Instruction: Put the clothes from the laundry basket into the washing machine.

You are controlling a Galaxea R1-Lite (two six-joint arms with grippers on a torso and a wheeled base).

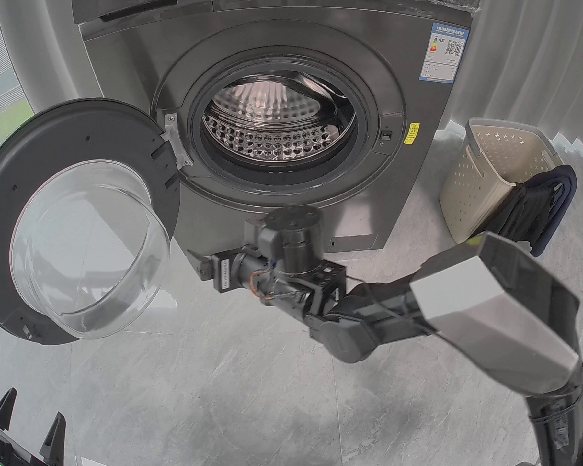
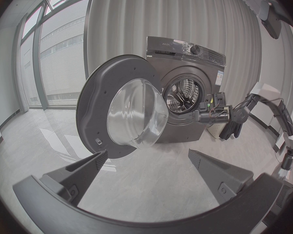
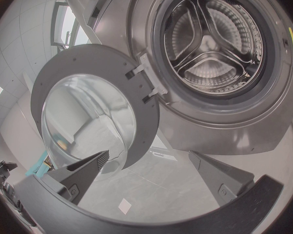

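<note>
The grey washing machine (image 1: pixel 272 53) stands with its round door (image 1: pixel 78 221) swung wide to the left and its steel drum (image 1: pixel 275 121) bare inside. To its right a cream laundry basket (image 1: pixel 492 169) sits on the floor, with dark clothes (image 1: pixel 537 208) draped over its near side. My right gripper (image 3: pixel 148 155) hangs low in front of the machine, below the drum opening and beside the door hinge (image 3: pixel 149 78), open and holding nothing. My left gripper (image 2: pixel 146 155) is low at the left, short of the door (image 2: pixel 120 104), also open and holding nothing.
The glass bowl of the open door (image 1: pixel 91 254) juts out over the floor at the left. Pale curtains (image 1: pixel 537 46) hang behind the machine and basket. Smooth grey floor tiles (image 1: pixel 207 383) spread out in front of the machine.
</note>
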